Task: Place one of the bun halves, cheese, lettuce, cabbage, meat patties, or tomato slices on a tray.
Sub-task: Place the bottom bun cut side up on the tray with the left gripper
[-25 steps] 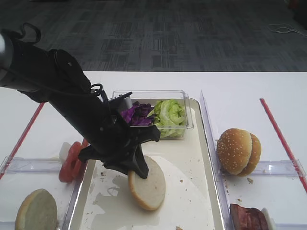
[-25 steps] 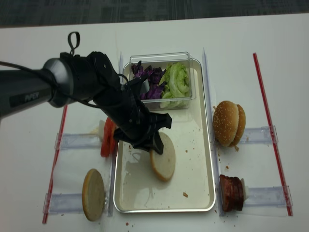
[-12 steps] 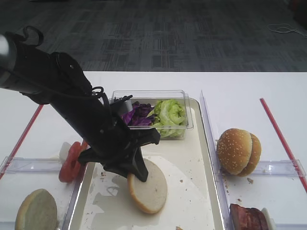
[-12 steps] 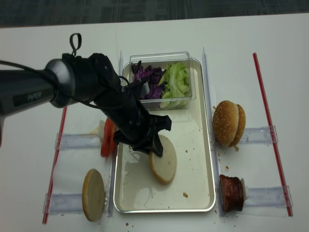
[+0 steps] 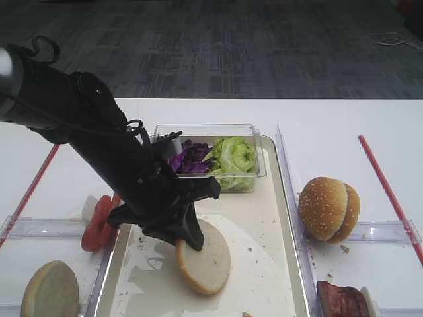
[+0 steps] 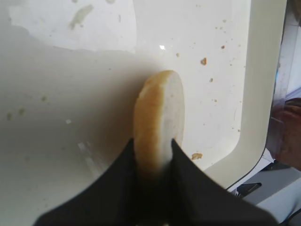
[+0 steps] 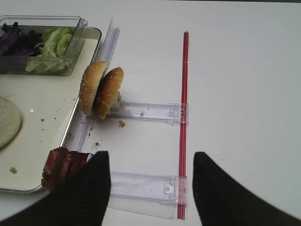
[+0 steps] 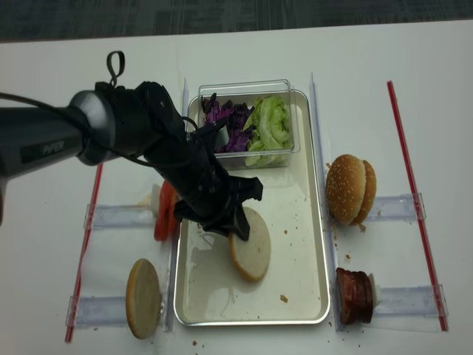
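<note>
Free room and obstacles. The tray (image 8: 314, 244) offers bare liner in its near half and along its right side. Its far end is filled by a clear box (image 8: 247, 122) of cabbage (image 8: 225, 118) and lettuce (image 8: 270, 126). The left arm slants across the tray's left rim; its end effector (image 8: 235, 228), clamped on a bun half (image 8: 251, 248), blocks the tray's middle. Tomato slices (image 8: 164, 211) and another bun half (image 8: 143, 297) flank the left rim; a sesame bun (image 8: 349, 188) and meat patties (image 8: 353, 294) flank the right. Beyond the red strip (image 7: 183, 122) the surface (image 7: 244, 94) lies open to the spread right end effector (image 7: 150, 188).
</note>
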`<move>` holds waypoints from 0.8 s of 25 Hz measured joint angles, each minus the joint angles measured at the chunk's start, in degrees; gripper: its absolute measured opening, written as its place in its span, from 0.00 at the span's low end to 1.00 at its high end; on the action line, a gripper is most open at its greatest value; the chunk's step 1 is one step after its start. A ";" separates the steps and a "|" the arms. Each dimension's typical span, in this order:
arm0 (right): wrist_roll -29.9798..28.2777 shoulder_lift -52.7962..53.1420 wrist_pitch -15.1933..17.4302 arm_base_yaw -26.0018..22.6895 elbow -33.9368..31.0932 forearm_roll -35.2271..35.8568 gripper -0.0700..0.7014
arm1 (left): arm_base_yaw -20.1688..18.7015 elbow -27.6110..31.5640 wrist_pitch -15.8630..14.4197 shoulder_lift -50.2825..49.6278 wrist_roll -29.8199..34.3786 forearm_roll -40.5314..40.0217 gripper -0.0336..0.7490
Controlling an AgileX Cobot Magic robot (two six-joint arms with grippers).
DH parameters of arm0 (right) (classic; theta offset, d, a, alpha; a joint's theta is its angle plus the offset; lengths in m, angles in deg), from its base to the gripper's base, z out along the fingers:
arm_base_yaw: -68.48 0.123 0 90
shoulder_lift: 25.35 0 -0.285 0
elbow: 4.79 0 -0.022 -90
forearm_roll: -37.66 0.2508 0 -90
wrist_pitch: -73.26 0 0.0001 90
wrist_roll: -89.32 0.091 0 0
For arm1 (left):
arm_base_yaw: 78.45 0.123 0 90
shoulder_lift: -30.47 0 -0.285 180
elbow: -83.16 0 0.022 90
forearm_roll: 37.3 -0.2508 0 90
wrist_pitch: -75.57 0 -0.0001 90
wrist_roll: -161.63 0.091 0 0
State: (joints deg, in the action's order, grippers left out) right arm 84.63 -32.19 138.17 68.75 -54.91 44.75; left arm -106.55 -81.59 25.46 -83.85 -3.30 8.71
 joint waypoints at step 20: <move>0.00 0.00 0.00 0.00 0.00 0.00 0.62 | 0.00 0.00 -1.01 -0.08 -1.42 0.18 0.26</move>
State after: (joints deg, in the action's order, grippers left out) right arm 84.63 -32.19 138.17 68.75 -54.91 44.75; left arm -106.55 -81.59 24.45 -83.93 -4.71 8.90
